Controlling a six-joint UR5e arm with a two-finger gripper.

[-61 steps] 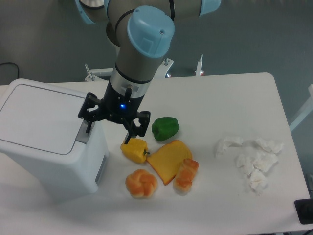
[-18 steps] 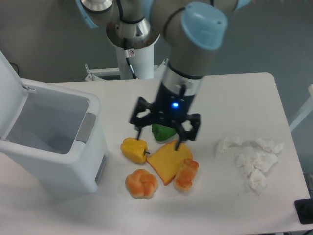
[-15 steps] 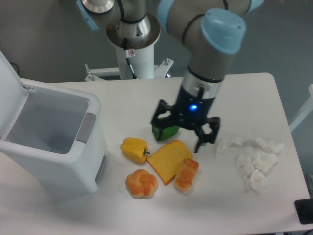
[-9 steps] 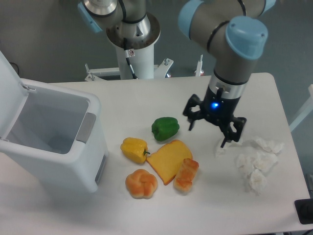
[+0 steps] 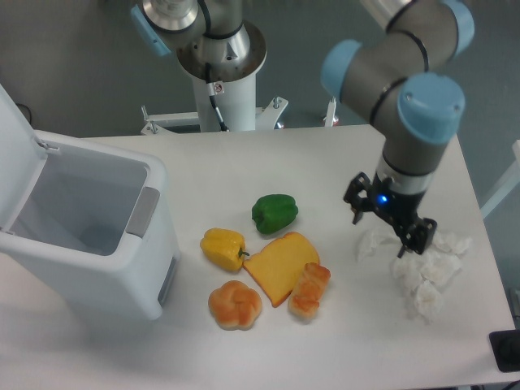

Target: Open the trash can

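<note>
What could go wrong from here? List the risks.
The open gripper hangs right over the crumpled tissues; a low pass could snag or scatter them. The trash can stands at the table's near left edge with its lid raised, so an arm swing back that way might knock the lid.

You see one trash can, two peppers, green and yellow, one cheese wedge, two bread rolls, one tissue pile.

one fixed cam, high front, facing table.
</note>
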